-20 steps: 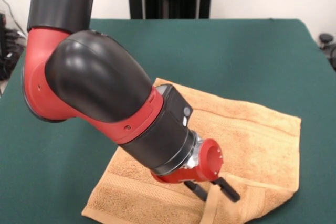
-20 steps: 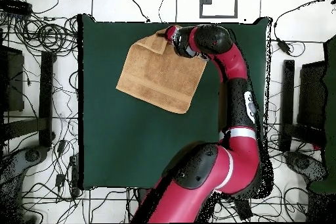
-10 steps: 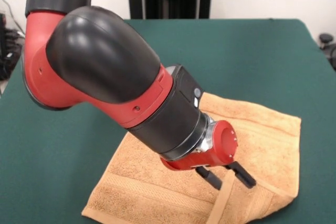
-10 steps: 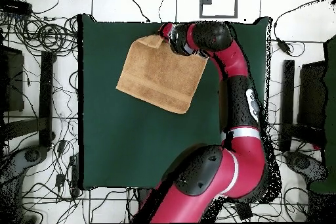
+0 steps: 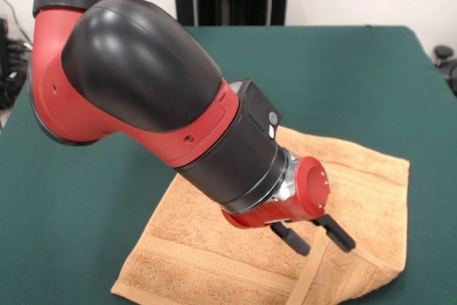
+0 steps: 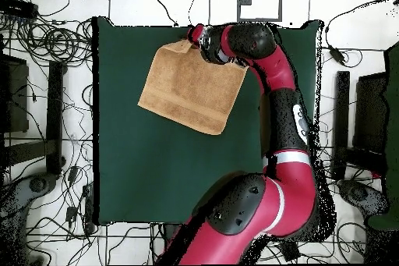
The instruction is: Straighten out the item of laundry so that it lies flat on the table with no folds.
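Gripper poised over the folded corner of the towel — fingers spread, nothing held.

The orange-tan towel (image 5: 214, 255) lies on the green table (image 5: 343, 83), set at an angle to the table edges; in the overhead view the towel (image 6: 187, 91) sits in the upper-left part of the table (image 6: 156, 177), close to the upper edge. One corner is folded over onto the towel body, its band border forming a raised strip (image 5: 307, 276). The gripper (image 5: 313, 235) is tilted, its two black fingers (image 5: 291, 238) parted, with the strip showing between them — contact with the cloth cannot be determined. The red-and-black arm (image 5: 143, 98) covers part of the towel in the front view.
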Controlling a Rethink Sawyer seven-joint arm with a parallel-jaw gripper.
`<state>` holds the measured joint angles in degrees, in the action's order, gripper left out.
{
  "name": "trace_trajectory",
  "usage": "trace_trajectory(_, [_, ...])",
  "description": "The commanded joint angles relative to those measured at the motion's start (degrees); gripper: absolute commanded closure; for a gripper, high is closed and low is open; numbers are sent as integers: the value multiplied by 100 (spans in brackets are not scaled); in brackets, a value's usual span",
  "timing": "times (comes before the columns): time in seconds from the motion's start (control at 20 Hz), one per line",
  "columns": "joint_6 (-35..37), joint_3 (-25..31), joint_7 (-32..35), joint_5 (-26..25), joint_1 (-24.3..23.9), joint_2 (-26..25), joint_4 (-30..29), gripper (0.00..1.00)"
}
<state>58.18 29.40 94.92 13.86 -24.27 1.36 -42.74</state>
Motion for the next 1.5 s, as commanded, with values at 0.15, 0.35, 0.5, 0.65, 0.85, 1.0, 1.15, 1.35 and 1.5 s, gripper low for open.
trace_trajectory(0.15, [240,533,75,258,93,6,-870,0])
trace_trajectory(0.35, [197,559,109,301,34,169,-1137,0])
trace_trajectory(0.5, [237,595,122,351,-22,303,-1327,0])
trace_trajectory(0.65, [305,705,107,467,-120,459,-1610,0])
trace_trajectory(0.85, [366,800,141,611,-200,645,-1883,0])
trace_trajectory(1.0, [376,868,184,682,-249,744,-2017,0])
trace_trajectory(1.15, [333,983,235,778,-303,806,-2152,0])
trace_trajectory(1.35, [259,1040,279,863,-361,941,-2374,0])
trace_trajectory(1.5, [168,1039,258,876,-416,1028,-2561,0])
